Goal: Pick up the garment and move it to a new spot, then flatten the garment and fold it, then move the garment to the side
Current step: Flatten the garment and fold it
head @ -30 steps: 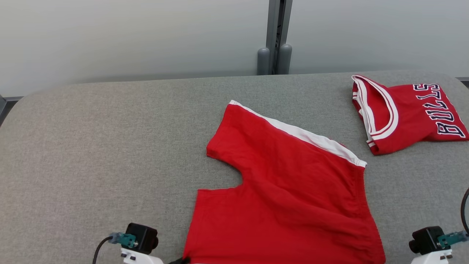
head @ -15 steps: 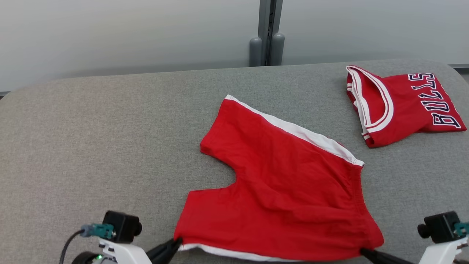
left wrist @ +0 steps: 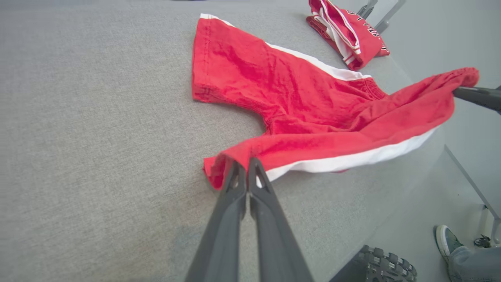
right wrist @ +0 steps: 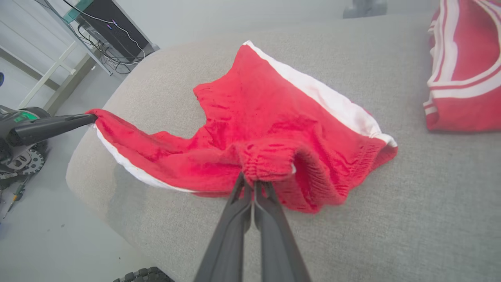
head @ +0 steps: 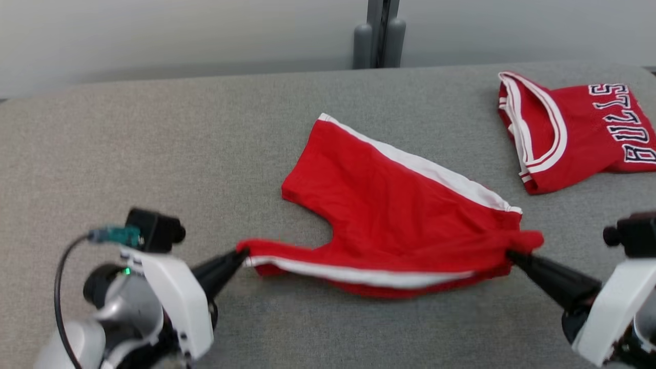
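Note:
The garment (head: 400, 205) is a pair of red shorts with white side stripes, lying mid-table on grey cloth. Its near edge is lifted off the surface and stretched between both grippers, while the far leg lies flat. My left gripper (head: 242, 253) is shut on the hem corner of the near leg (left wrist: 219, 168). My right gripper (head: 512, 253) is shut on the gathered waistband corner (right wrist: 266, 162). In the left wrist view the garment (left wrist: 297, 105) runs across to the right gripper's fingers (left wrist: 475, 96). The right wrist view shows the garment (right wrist: 266, 117) and the left gripper's fingers (right wrist: 51, 127) at its far corner.
A folded red jersey (head: 574, 128) with white trim and dark lettering lies at the table's far right. The grey padded table (head: 154, 154) has a rounded near edge. A post (head: 378, 33) stands behind it. A person's shoe (left wrist: 446, 241) shows on the floor.
Both grippers have lifted the shorts' near edge and carried it away from me, over the rest of the garment. The head camera has also shifted.

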